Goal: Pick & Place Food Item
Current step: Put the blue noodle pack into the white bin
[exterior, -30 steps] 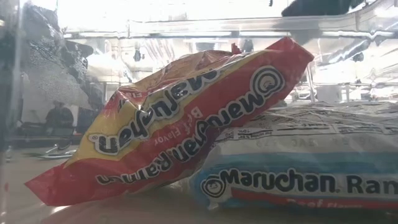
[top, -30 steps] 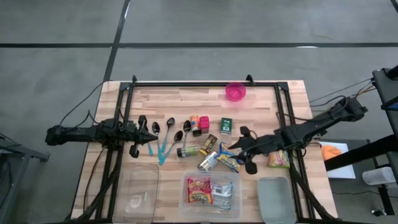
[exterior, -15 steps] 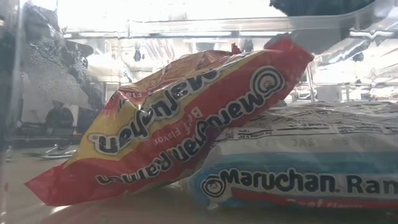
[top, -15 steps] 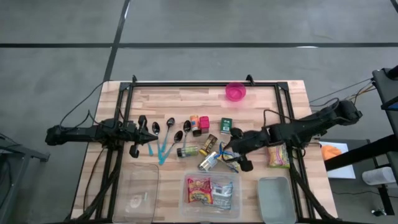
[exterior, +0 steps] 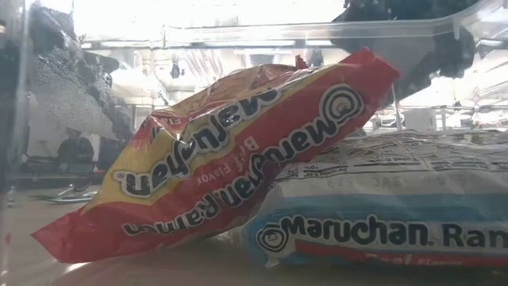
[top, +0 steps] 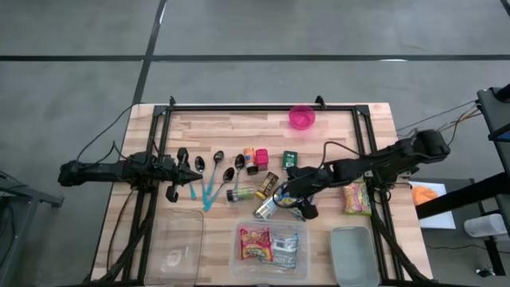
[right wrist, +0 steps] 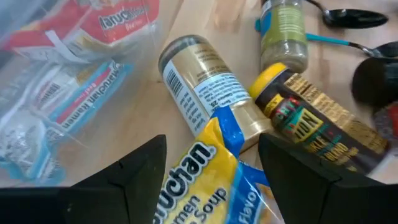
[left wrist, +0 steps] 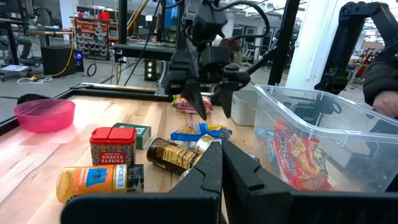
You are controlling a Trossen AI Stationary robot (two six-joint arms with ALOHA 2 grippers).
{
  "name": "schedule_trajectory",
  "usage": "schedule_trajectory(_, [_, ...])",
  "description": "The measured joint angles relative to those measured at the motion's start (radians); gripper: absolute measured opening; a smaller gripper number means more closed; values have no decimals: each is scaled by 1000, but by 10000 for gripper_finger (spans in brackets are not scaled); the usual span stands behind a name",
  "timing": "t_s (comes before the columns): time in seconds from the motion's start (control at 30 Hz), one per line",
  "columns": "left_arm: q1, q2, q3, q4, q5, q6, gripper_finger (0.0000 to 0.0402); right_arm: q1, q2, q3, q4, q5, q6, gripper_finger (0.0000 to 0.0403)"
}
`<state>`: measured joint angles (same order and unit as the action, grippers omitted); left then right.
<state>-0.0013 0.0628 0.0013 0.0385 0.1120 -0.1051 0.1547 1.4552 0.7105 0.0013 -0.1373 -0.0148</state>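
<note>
A yellow-and-blue ramen packet [right wrist: 211, 186] lies on the wooden table beside a gold can [right wrist: 205, 87] that lies on its side and a dark jar with a yellow lid [right wrist: 311, 124]. My right gripper [right wrist: 211, 180] hangs open just above the packet, tilted down, one finger to each side of it. The left wrist view shows it [left wrist: 213, 113] clear of the packet [left wrist: 199, 130]. A clear bin [top: 271, 247] at the near edge holds a red ramen packet [exterior: 238, 151] leaning on a blue one [exterior: 381, 214]. My left gripper [top: 198, 172] waits shut at the table's left.
Spoons [top: 209, 166], spice tins [top: 255, 158], a green box [top: 290, 160] and a pale spice jar [right wrist: 283, 31] lie left of and beyond the packet. A pink bowl [top: 302, 118] stands at the far edge. A green-pink packet [top: 357, 199] lies to the right, with a grey bin [top: 355, 255] near it.
My right gripper has moved toward the table's left and down, over the yellow-and-blue ramen packet, tipping further downward. In the low view its dark arm has sunk into the top right corner.
</note>
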Motion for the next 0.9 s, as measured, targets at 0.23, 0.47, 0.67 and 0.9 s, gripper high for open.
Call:
schedule_trajectory(0.23, [0,0,0,0,0,0,0,0,42,0,32,-2,-15,253])
schedule_trajectory(0.47, [0,0,0,0,0,0,0,0,77,-3,26,33,-57,253])
schedule_trajectory(0.67, [0,0,0,0,0,0,0,2,101,-6,23,34,-59,253])
schedule_trajectory(0.9, [0,0,0,0,0,0,0,2,91,-6,12,34,-71,206])
